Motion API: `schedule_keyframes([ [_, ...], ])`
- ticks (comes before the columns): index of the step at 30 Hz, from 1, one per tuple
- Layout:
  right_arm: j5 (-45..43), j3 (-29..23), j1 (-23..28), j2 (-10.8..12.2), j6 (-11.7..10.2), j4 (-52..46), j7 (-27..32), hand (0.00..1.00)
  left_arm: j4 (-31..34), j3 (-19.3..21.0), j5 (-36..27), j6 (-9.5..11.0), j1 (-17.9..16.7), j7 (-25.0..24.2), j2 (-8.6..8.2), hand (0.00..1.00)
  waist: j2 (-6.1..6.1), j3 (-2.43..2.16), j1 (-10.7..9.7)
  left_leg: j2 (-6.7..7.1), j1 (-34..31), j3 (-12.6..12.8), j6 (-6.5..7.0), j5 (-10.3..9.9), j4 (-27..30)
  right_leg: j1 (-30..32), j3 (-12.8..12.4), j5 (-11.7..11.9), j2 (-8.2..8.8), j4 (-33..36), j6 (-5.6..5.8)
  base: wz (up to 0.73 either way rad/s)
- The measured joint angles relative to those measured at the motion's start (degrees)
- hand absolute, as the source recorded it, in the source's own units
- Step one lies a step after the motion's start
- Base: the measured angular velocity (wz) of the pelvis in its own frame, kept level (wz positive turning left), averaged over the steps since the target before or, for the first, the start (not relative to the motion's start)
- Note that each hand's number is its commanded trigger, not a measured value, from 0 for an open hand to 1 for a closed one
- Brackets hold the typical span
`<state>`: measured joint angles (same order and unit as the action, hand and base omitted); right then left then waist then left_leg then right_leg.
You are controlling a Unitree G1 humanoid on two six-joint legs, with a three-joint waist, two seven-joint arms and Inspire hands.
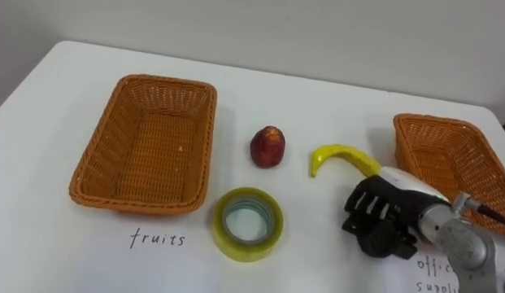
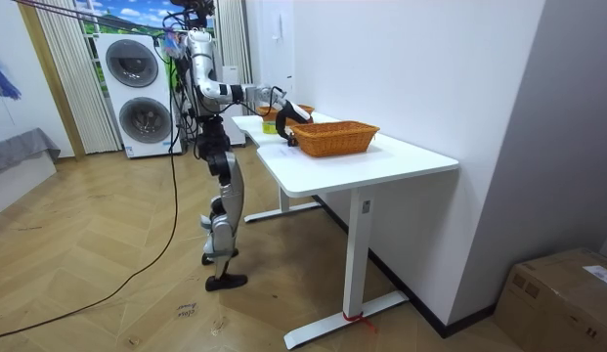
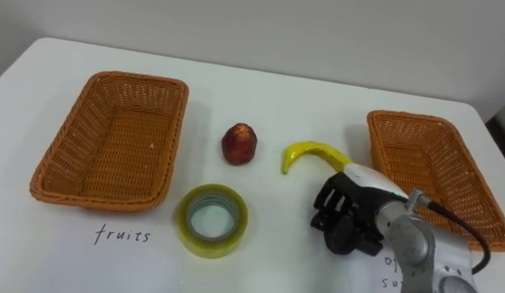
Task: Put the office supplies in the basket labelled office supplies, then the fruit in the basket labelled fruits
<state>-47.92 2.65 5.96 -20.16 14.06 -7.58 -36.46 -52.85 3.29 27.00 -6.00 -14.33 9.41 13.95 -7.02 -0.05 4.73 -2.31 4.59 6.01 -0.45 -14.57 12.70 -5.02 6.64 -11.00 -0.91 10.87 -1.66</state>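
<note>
White bench [image 1: 317, 114] carries, nearest, a yellow-green roll of clear tape [image 1: 247, 223]. Right hand [image 1: 380, 218] rests just beyond, fingers curled in front of one end of the curved yellow banana [image 1: 337, 155]. A round red fruit [image 1: 267, 146] sits beside it. The orange wicker basket labelled fruits [image 1: 114, 138] stands left, the second orange wicker basket [image 1: 411, 150] right.

The right end of the banana [image 1: 337, 155] disappears behind the right hand [image 1: 382, 213], so whether the two touch cannot be told. That hand and its arm also cover part of the handwritten label [image 1: 435, 273] at the near right of the surface [image 1: 317, 89], and the bottom edge cuts the label off. The right basket [image 1: 447, 155] is cropped by the right edge in the left eye view, and in the room view the items lying on the surface are too small to tell apart.
</note>
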Motion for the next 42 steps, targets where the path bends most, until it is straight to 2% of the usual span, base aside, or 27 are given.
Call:
schedule_keyframes([
  [12, 0.26, 0.09, 1.23, 0.02, 0.28, -2.06, -0.03, 1.00, -0.04, -0.07, -0.37, 0.12, -0.18, 1.44, -0.13, 0.00, 0.03, -0.08, 0.02, -0.01, 0.03, -0.06, 0.00, 0.00, 0.08, -0.01, -0.13, 0.01, -0.03, -0.05, -0.02, 0.00],
  [20, 5.17, -0.11, 1.36, 0.11, -1.61, -2.18, 0.05, 1.00, -0.30, -0.06, -0.40, 1.17, -0.24, 2.49, -0.33, 0.00, 0.24, 0.06, -0.47, -0.04, 0.10, 0.56, 0.00, 0.00, -0.06, 0.24, -0.64, 0.02, -0.08, 0.01, -0.02, -0.02],
  [22, 7.24, -1.46, 1.37, 0.14, -2.60, -2.84, 0.05, 1.00, -1.27, 0.03, -0.42, 1.67, -0.20, 2.95, -0.96, 0.00, 0.71, 0.24, -0.55, -0.04, 0.12, 1.04, 0.01, 0.01, -0.14, 0.44, -1.14, 0.02, -0.11, 0.07, -0.01, -0.10],
  [26, 11.00, -3.80, 1.37, 0.14, -3.60, -6.14, 0.60, 1.00, -1.95, 0.06, -0.42, 2.10, -0.79, 3.92, -1.58, 0.00, 0.96, 0.24, -1.45, -0.06, 0.04, 1.36, 0.01, 0.01, -0.18, 0.84, -1.37, 0.03, -0.14, 0.05, -0.01, -0.05],
  [28, 13.65, -5.43, 1.35, 0.14, -4.80, -8.06, 3.19, 1.00, -2.44, 0.07, -0.42, 2.43, -0.96, 4.14, -1.63, 0.00, 1.08, 0.31, -1.83, -0.06, 0.08, 1.42, 0.02, 0.02, -0.19, 0.57, -1.44, 0.03, -0.13, -0.05, -0.01, 0.00],
  [34, 16.35, -8.05, 1.34, 0.23, -6.28, -10.78, 7.02, 1.00, -2.25, 0.60, -0.40, 2.80, -1.12, 4.18, -1.70, 0.00, 1.11, 0.33, -2.20, -0.05, 0.27, 1.44, 0.02, 0.02, -0.19, 0.29, -1.48, 0.03, -0.10, -0.26, 0.00, 0.00],
  [42, 20.20, -8.75, 1.15, 0.31, -8.00, -11.24, 11.48, 1.00, -2.31, 0.49, -0.05, 3.15, -1.44, 4.20, -2.05, 0.00, 1.28, 0.38, -2.11, -0.08, 1.06, 1.74, 0.02, 0.02, -0.34, 0.15, -1.93, 0.03, -0.16, 0.08, 0.00, -0.03],
])
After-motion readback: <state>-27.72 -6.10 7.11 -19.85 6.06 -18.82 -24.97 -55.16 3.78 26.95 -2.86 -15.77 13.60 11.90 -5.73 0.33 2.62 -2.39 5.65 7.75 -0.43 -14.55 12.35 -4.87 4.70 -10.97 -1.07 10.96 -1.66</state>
